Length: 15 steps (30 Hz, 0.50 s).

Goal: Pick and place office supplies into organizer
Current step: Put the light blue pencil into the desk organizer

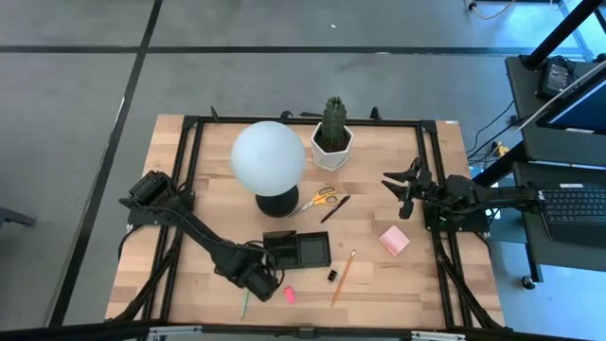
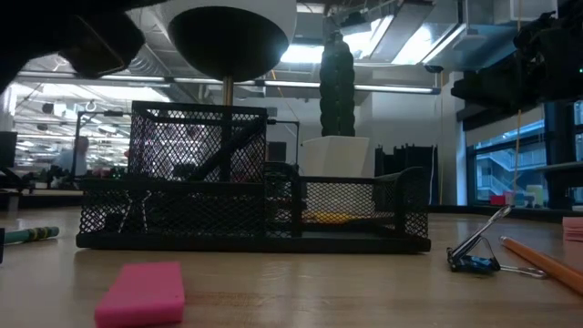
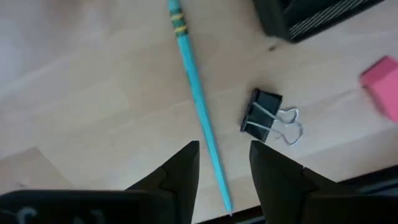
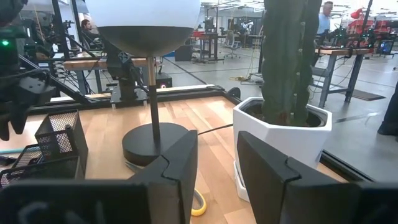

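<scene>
Your bench (image 1: 398, 284) carries a white globe lamp (image 1: 268, 156) and a potted cactus (image 1: 332, 133) toward the far edge, and the black mesh organizer (image 1: 301, 251) near the front edge, left of centre. Your left end effector (image 3: 224, 171) hangs open over the green pencil (image 3: 196, 93), which runs between its fingers, by the front edge just left of the organizer. A black binder clip (image 3: 264, 112) lies just beside the pencil; if you close off-centre, a finger could nudge the clip or roll the pencil away. The pink eraser (image 1: 289, 295) sits near too. Your right end effector (image 1: 401, 185) waits, fingers apart and empty, toward the right edge, beyond the pink sticky-note pad (image 1: 394, 242).
</scene>
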Available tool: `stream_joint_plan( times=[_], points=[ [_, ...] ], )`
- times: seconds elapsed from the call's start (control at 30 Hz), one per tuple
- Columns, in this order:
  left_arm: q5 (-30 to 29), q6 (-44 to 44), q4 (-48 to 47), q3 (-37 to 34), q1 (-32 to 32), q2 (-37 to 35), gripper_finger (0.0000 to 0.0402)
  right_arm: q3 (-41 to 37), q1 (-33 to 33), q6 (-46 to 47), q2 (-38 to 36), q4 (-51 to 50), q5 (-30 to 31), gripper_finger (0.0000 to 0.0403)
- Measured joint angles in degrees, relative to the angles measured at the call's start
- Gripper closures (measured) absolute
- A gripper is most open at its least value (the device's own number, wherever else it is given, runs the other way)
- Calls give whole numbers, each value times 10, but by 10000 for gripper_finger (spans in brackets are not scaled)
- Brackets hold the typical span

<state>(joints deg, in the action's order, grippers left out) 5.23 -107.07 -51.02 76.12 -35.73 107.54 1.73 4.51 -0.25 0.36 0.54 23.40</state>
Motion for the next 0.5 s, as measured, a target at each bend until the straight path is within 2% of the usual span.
stream_joint_plan(
  times=[0.2,0.5],
  points=[
    [7,-13,3,0,-11,42,275,0,0,0,0,0,0,284],
    [58,-21,9,2,-6,79,290,0,0,0,0,0,0,284]
  ],
)
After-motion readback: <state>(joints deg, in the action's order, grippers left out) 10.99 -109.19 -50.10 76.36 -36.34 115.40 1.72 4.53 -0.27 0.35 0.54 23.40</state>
